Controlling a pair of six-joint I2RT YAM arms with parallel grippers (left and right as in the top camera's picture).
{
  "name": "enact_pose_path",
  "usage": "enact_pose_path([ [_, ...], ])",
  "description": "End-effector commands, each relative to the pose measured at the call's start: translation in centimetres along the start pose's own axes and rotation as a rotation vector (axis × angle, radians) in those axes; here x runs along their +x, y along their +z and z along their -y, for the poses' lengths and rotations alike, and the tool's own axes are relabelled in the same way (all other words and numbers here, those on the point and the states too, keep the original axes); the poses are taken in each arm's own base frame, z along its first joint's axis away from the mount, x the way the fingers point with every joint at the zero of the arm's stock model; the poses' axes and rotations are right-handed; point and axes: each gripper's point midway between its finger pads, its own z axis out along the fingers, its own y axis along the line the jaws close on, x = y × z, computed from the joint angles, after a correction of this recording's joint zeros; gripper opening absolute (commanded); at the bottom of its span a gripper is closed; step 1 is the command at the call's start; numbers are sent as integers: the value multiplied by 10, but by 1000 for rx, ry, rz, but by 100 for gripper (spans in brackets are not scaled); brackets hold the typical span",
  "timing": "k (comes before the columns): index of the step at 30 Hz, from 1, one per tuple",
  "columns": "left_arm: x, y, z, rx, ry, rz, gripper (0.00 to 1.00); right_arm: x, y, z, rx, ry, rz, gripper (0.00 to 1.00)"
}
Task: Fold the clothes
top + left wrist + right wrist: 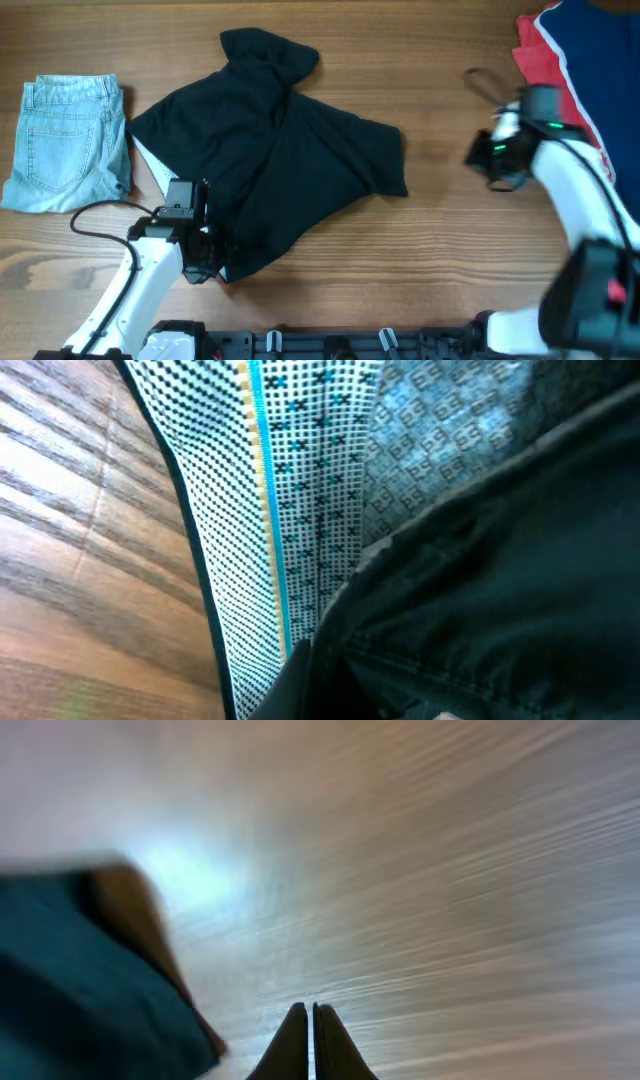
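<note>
A black garment lies crumpled in the middle of the table, with a white dotted lining showing at its left and lower edges. My left gripper is at the garment's lower left hem and looks shut on it. The left wrist view is filled by the dotted lining and black cloth, and the fingers are hidden. My right gripper hovers over bare wood to the right of the garment. Its fingers are pressed together and hold nothing.
Folded light blue jeans lie at the far left. A red and dark blue garment lies at the top right corner. A thin dark loop near it is a cable on my right arm.
</note>
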Motion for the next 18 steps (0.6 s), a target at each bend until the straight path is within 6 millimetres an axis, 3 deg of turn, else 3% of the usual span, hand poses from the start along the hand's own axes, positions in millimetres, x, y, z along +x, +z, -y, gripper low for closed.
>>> enact_pose_path([
  [1, -14, -26, 19, 40, 75, 38, 4, -18, -56, 5, -3, 8, 154, 4],
  [2, -17, -29, 20, 39, 78, 48, 4, -10, -60, 0, -22, -22, 134, 4],
  [4, -24, -33, 21, 32, 79, 76, 4, 28, -53, -16, -79, -119, -13, 8],
  [9, -24, -33, 22, 35, 80, 79, 4, 95, -16, -29, -111, -248, -193, 49],
  [13, -27, -34, 24, 43, 79, 89, 4, 120, 13, -35, -124, -361, -200, 64],
  [18, -33, -35, 17, 41, 34, 94, 4, 129, 39, -48, -78, -554, -104, 66],
])
